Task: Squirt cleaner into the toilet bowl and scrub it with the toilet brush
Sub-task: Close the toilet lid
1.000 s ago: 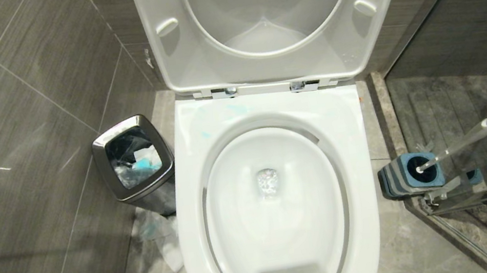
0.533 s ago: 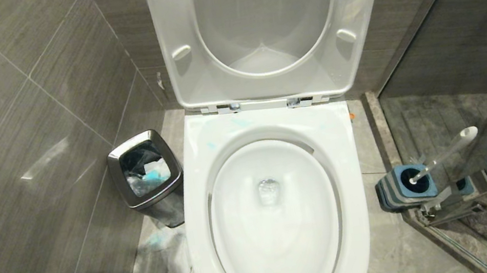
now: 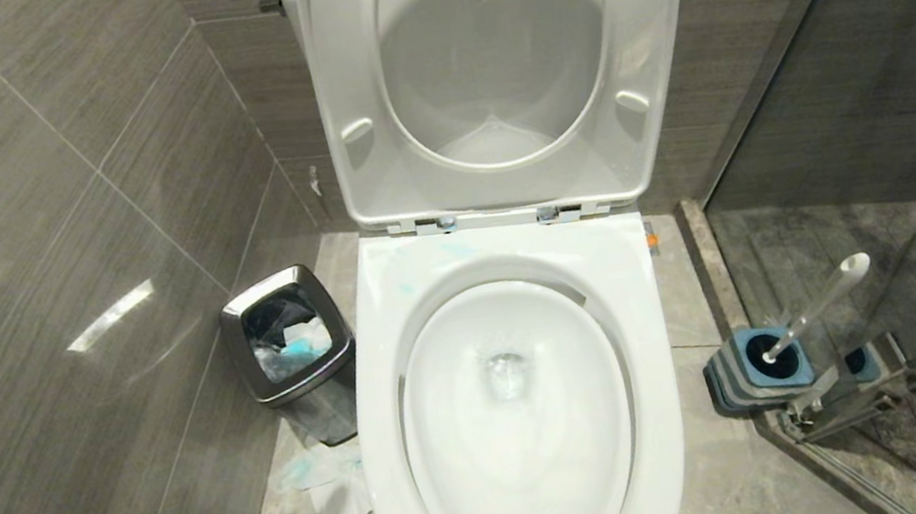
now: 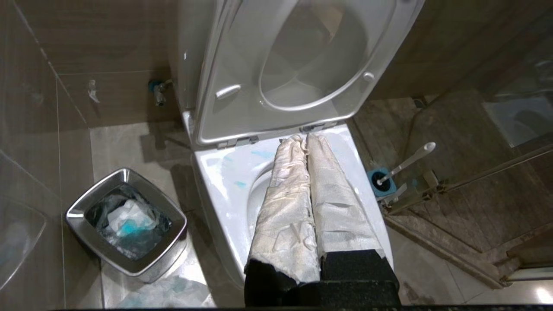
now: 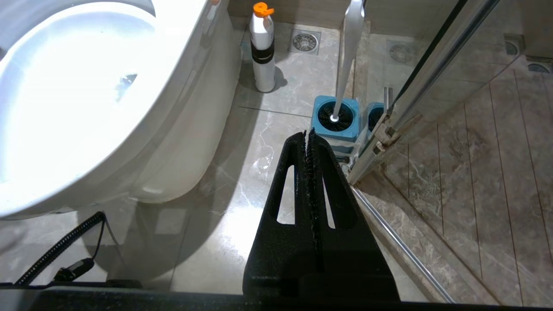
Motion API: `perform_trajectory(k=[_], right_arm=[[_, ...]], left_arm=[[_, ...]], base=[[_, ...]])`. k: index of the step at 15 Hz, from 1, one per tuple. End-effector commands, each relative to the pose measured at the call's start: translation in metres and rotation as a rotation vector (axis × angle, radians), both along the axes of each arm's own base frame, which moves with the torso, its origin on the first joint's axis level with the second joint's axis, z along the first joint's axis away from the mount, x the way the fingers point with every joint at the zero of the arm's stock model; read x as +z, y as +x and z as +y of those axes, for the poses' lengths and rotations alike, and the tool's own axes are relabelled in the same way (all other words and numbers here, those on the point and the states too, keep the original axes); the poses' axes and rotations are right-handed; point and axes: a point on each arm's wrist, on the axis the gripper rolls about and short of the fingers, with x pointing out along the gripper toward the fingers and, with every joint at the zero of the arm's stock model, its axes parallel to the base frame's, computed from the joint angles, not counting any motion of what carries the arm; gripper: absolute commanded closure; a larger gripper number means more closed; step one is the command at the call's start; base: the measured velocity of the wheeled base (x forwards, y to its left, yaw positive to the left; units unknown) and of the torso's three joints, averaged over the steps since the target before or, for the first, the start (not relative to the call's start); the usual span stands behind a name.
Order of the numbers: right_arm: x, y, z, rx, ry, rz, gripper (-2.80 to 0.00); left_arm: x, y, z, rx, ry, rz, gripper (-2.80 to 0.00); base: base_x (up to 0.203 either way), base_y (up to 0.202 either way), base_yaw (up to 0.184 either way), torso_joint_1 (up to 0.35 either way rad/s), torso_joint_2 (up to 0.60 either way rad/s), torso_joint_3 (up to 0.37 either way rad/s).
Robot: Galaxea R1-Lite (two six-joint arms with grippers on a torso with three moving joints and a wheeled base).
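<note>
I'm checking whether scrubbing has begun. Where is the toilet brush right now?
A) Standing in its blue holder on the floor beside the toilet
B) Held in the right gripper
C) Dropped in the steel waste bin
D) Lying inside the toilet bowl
A: the toilet brush stands with its head down in the blue holder on the floor beside the toilet bowl, and neither gripper holds it.

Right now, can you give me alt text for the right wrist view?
The shut right end effector hangs low over the floor, pointing at the toilet brush standing in its blue holder. The toilet bowl is beside it, with an orange-capped bottle beyond.
</note>
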Motion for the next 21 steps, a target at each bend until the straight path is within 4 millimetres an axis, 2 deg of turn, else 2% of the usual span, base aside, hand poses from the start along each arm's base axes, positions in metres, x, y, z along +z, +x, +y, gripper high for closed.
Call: perform_trajectory(k=[1,5,7,10,12,15,17,21], right_arm=[[0.000,0.000,0.000,0.000,0.000,0.001,0.00],[0.000,0.000,0.000,0.001,0.000,0.002,0.00],[0.000,0.000,0.000,0.000,0.000,0.001,0.00],[0.000,0.000,0.000,0.000,0.000,0.000,0.00],[0.000,0.000,0.000,0.000,0.000,0.000,0.00],[0.000,0.000,0.000,0.001,0.000,0.002,0.00],[0.000,0.000,0.000,0.001,0.000,0.000,0.00],[0.000,0.000,0.000,0.001,0.000,0.001,0.00]], left_arm=[[0.002,0.005,-0.003,-0.011,-0.028,-0.036,0.00],[0.002,0.038,-0.015,-0.017,-0.060,-0.042,0.00],[0.002,0.068,-0.024,-0.004,-0.082,-0.077,0.00],[-0.002,0.132,-0.032,0.054,-0.137,-0.204,0.00],[-0.021,0.179,-0.032,0.097,-0.140,-0.203,0.00],[-0.050,0.227,-0.034,0.116,-0.148,-0.152,0.00],[-0.061,0.251,-0.039,0.111,-0.190,-0.214,0.00],[-0.071,0.276,-0.044,0.108,-0.220,-0.217,0.00]], base=[[0.000,0.000,0.000,0.000,0.00,0.000],[0.000,0.000,0.000,0.000,0.00,0.000],[0.000,0.000,0.000,0.000,0.00,0.000],[0.000,0.000,0.000,0.000,0.00,0.000],[0.000,0.000,0.000,0.000,0.00,0.000],[0.000,0.000,0.000,0.000,0.00,0.000],[0.000,0.000,0.000,0.000,0.00,0.000],[0.000,0.000,0.000,0.000,0.00,0.000]])
